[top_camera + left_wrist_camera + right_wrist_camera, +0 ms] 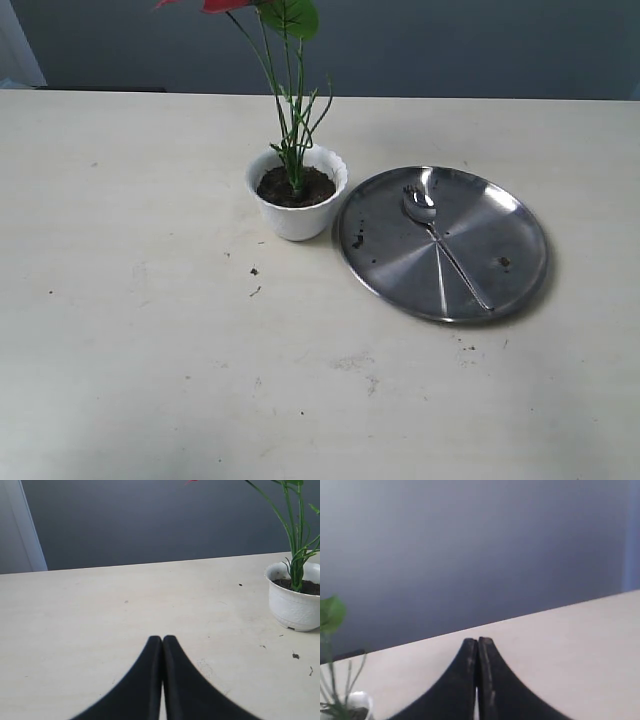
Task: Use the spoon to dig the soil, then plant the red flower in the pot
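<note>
Flower (287, 60) stands planted upright in the soil (295, 187) of the white pot (297, 195). Just beside the pot lies the steel plate (510, 262), spoon (442, 240) resting on it. Left gripper (162, 640) pressed closed, empty; right gripper (477, 642) likewise closed, holding nothing.

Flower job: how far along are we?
Looks finished. The flower stands upright in the soil inside the pot. The spoon lies on the steel plate, with a few soil crumbs there and on the table. Nothing is in hand: the left gripper and right gripper are both shut and empty. Nothing visibly left.
</note>
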Motion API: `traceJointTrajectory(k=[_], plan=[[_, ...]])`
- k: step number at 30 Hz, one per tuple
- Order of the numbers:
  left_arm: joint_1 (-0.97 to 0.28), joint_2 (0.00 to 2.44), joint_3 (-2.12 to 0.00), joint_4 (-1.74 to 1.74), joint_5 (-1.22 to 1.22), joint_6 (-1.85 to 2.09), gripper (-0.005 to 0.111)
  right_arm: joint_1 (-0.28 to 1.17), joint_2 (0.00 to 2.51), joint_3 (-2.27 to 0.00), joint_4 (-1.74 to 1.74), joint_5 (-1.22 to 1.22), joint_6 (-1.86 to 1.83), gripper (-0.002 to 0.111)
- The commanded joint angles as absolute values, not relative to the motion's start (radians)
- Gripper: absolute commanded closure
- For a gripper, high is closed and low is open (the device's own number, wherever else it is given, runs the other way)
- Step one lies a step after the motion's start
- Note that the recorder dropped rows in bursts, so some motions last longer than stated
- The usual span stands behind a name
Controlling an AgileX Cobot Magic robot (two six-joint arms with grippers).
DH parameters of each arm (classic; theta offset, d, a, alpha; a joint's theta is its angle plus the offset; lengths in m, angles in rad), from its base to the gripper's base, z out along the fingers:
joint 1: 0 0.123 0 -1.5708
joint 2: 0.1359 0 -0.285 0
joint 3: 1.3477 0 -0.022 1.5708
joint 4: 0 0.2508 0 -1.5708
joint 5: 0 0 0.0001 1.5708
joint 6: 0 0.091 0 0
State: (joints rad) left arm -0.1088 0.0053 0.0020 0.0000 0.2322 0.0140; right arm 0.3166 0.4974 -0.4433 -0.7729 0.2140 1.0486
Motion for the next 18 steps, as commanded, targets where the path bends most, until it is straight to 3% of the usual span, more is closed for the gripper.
traceJointTrajectory(k=[1, 10, 18], plan=[[-0.112, 0.000, 0.000, 0.000, 0.232, 0.010, 0.106, 0.280, 0.331, -0.372, -0.731, 0.407, 0.984, 0.109], [-0.112, 0.000, 0.000, 0.000, 0.232, 0.010, 0.106, 0.280, 0.076, -0.191, -0.683, 0.409, 0.795, 0.109], [-0.112, 0.000, 0.000, 0.000, 0.232, 0.010, 0.106, 0.278, 0.000, -0.083, -0.381, 0.414, 0.319, 0.109]])
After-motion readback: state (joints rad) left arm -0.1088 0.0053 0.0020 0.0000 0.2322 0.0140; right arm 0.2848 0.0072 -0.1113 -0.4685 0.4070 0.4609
